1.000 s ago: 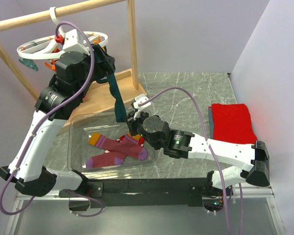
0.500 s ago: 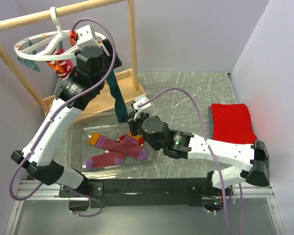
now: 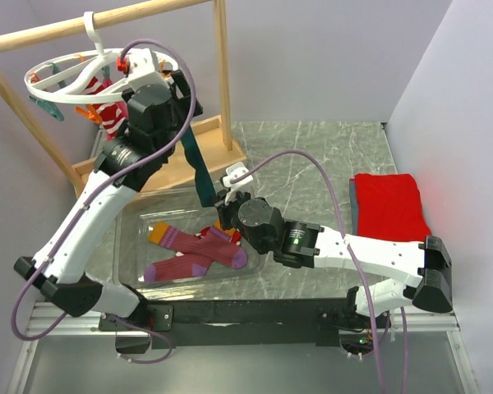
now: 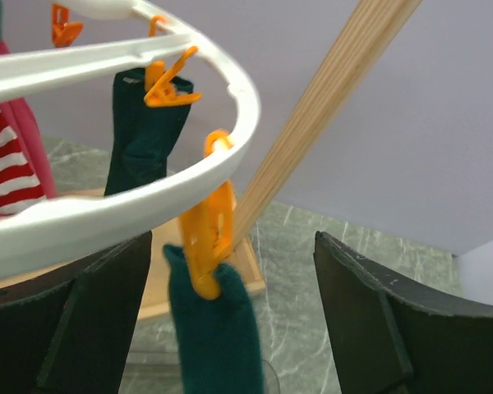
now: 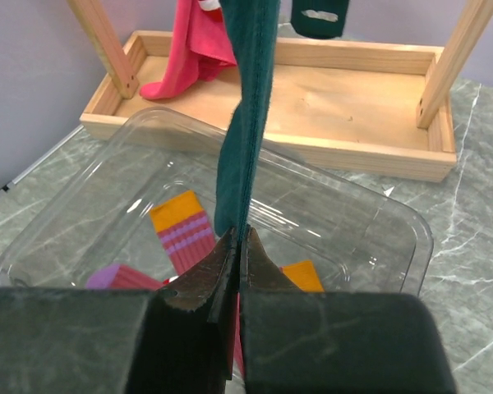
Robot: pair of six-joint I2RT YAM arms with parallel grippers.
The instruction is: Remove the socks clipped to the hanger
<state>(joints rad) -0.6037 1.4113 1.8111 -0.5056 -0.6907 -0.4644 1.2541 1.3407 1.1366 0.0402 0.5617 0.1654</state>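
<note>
Left gripper (image 4: pixel 238 316): jaws wide, nothing held. We straddle orange clip (image 4: pixel 207 246) on hanger (image 4: pixel 107 217). Teal sock (image 4: pixel 209 336) hangs from clip, just below, between our fingers.

Sock handling, our judgement: soft, light, stretchy, limp, not fragile. Best hold low on toe end, steady downward pull while clip gets squeezed.

Right gripper (image 5: pixel 240 250): clamped on sock's lower end, above tray (image 5: pixel 378 215).

Versus second ago: left arm shifted slightly right, still at clip. Right arm barely shifted.

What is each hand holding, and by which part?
The right hand is shut on the lower end of the teal sock. The left hand holds nothing: open, it straddles the orange clip at the sock's top.
</note>
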